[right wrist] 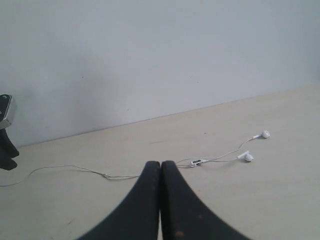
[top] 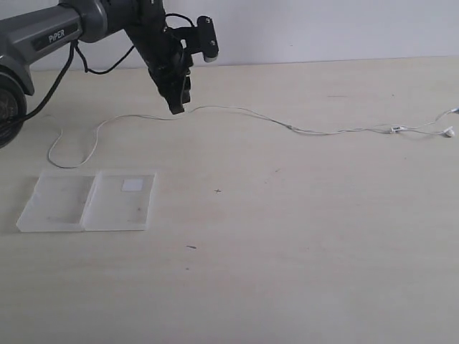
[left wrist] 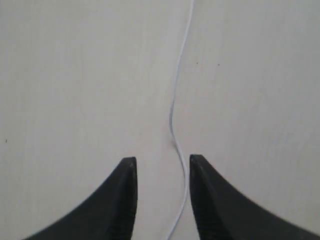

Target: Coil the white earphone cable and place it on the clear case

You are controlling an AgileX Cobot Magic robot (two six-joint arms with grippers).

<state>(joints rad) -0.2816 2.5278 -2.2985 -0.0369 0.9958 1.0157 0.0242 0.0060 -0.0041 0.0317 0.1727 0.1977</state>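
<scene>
Looking down through the left wrist camera, I see the left gripper [left wrist: 161,162] with its two black fingers [left wrist: 125,195] a little way apart. The white earphone cable [left wrist: 174,107] lies on the table below the gap between them. The fingers are not squeezing it. I cannot tell if either finger touches the wire.

From the outside camera, the left gripper [top: 177,106] points down at the table [top: 287,272], and in the picture its tip lines up with the cable [top: 287,127], though I cannot tell if it reaches it. The cable lies in one long thin line across the far part of the table. At its left end it bends into a small loop near the back of the clear case [top: 64,204] but does not touch it. At its right end are the two earbuds [top: 450,132], close to the edge of the picture, with the little remote [top: 395,129] just before them.

The clear case lies flat and open near the left front of the table. Its two halves sit side by side, and the right half has a small white label [top: 132,185]. Nothing lies on it.

My right wrist camera shows the right gripper [right wrist: 161,164] with its fingers pressed tight together and nothing between them. Past it I see the cable [right wrist: 75,167], the remote [right wrist: 197,162] and both earbuds [right wrist: 248,157] on the table.
</scene>
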